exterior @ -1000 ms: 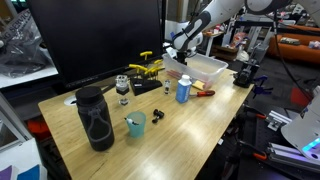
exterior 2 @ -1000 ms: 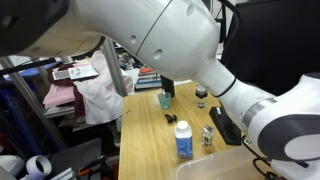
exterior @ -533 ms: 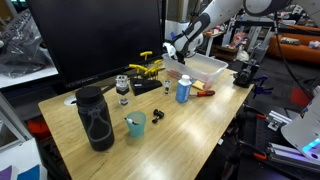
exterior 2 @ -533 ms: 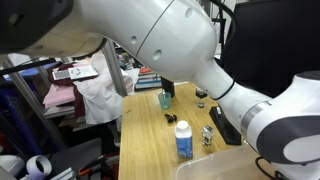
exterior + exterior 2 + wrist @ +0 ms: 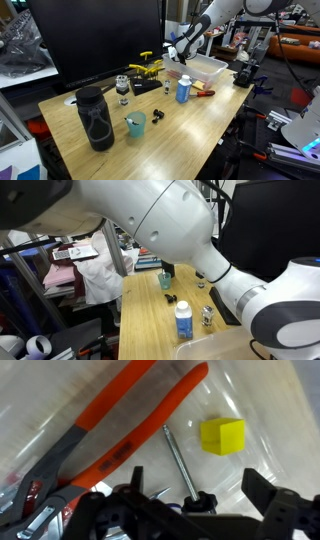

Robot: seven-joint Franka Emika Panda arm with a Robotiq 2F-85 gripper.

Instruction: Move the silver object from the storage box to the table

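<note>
**A:** Where is the silver object at this moment?

**B:** It is in the storage box point(image 5: 208, 68), lying flat on the translucent floor. The wrist view shows a thin, straight silver rod point(image 5: 178, 452) of smooth bare metal, standing almost upright in the picture with a slight tilt. Its lower end meets a dark piece under the gripper point(image 5: 198, 500). I cannot tell whether that piece belongs to the rod or to the gripper.

**A:** What lies next to it?

**B:** There are 2 items. Orange-handled pliers point(image 5: 150, 420) lie on one side, and the rod's upper end reaches the edge of 1 handle. I cannot tell whether they touch. A yellow cube point(image 5: 222, 435) sits on the other side, near the rod but apart from it.

**A:** What is the gripper's status?

**B:** It hangs over the rod's lower end. Its 2 dark fingers point(image 5: 262, 490) are spread wide, 1 on each side, with nothing clamped between them. In an exterior view it is at the end of the box nearest the yellow T-handle hex keys point(image 5: 148, 68).

**A:** And the table?

**B:** The table point(image 5: 200, 115) is light wood grain, and the box stands at its far corner. A blue-labelled bottle point(image 5: 184, 90) stands upright just beside the box. A teal cup point(image 5: 136, 124) and a black bottle point(image 5: 95, 118) stand further along, well apart from the box.
</note>
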